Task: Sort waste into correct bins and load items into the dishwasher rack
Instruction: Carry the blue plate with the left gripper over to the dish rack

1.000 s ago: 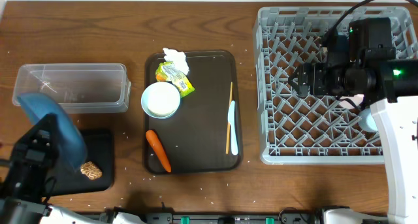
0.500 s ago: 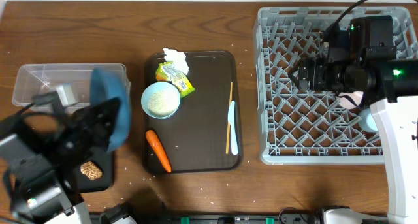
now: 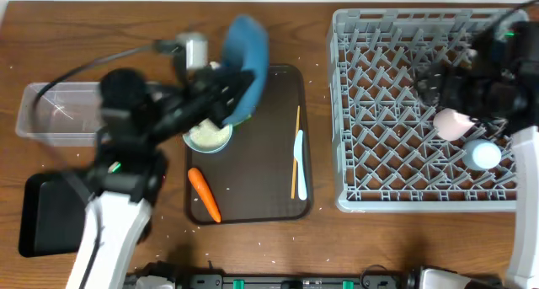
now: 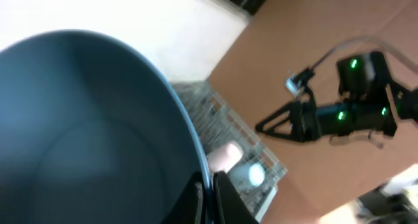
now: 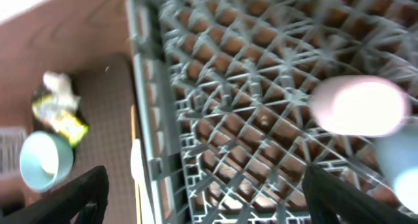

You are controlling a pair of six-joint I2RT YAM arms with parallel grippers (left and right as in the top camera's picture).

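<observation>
My left gripper is shut on the rim of the large blue plate and holds it on edge above the middle of the serving tray's far edge; the left wrist view shows the jaws pinching the plate. My right gripper is open and empty over the grey rack. A pink cup and a light blue cup lie in the rack. The pale blue bowl with rice, the carrot, chopsticks and knife lie on the tray. The wrapper and tissue show in the right wrist view.
The dark brown serving tray is at the centre. The clear tub stands at the left, with the flat black tray in front of it. My left arm hides the brown lump. Rice grains dot the table.
My left arm has swung the blue plate from the front left, over the black tray, up and right to above the serving tray. My right arm has drawn back to the right.
</observation>
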